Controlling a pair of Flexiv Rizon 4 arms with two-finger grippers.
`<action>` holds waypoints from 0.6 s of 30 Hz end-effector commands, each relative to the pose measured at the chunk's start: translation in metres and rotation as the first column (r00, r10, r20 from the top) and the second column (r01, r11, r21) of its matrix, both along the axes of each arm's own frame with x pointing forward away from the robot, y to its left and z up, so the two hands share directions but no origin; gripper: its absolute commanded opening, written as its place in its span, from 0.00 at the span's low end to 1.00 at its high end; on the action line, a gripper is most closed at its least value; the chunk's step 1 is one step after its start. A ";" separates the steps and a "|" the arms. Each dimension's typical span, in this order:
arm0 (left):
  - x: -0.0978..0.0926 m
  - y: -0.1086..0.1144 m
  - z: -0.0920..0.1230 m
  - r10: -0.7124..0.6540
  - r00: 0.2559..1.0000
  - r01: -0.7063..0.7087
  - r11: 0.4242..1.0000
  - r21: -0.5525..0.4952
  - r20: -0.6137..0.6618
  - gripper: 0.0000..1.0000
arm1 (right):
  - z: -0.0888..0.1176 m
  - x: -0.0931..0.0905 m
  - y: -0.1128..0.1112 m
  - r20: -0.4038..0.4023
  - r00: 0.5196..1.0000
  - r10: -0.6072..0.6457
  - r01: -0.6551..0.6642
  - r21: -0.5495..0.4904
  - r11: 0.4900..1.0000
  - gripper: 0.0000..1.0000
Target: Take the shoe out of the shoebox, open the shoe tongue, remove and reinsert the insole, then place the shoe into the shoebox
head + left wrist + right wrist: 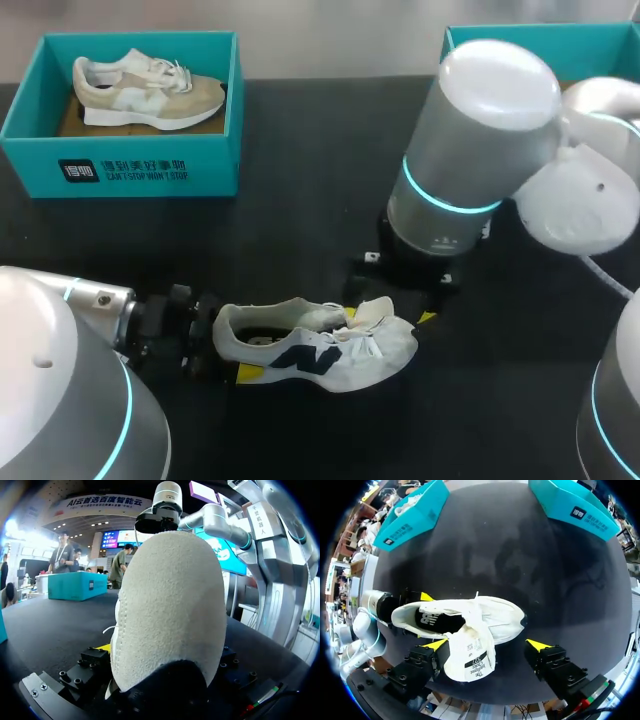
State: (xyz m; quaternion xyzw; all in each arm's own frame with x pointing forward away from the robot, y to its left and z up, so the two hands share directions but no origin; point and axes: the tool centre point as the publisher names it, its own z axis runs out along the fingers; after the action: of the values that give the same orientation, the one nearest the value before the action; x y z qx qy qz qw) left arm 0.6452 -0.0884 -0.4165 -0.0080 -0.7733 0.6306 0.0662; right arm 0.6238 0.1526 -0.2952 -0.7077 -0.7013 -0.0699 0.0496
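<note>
Two tools at white shoe [320, 350] on desk [300, 200]: left tool [232, 345] clenched on heel [170, 605]; right tool [487, 645] released, fingers [540, 646] astride the shoe, tongue [470, 655] folded out beside one

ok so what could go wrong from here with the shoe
The tongue is folded out of the shoe, between the open fingers of the right gripper; closing could catch laces instead. The left gripper holds only the heel, so a pull might twist the shoe loose.
</note>
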 end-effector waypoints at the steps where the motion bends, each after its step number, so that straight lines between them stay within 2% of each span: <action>1: 0.001 0.000 -0.002 0.000 1.000 0.000 1.000 0.000 0.000 0.00 | -0.007 0.006 0.026 -0.016 1.000 -0.019 0.017 -0.121 0.992 1.00; 10: 0.001 0.000 -0.002 0.000 1.000 0.000 1.000 0.000 0.000 0.00 | -0.008 0.000 0.031 -0.016 0.995 -0.096 0.093 -0.147 0.985 1.00; 18: 0.001 0.000 -0.002 0.000 1.000 0.000 1.000 0.000 0.000 0.00 | -0.011 -0.010 0.036 -0.024 0.978 -0.208 0.200 -0.186 0.962 0.94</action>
State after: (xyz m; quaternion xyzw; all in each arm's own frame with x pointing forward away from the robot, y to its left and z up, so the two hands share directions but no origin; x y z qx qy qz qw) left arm 0.6452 -0.0884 -0.4165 -0.0080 -0.7732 0.6307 0.0662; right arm 0.6239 0.1772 -0.3011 -0.7570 -0.6528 -0.0130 0.0264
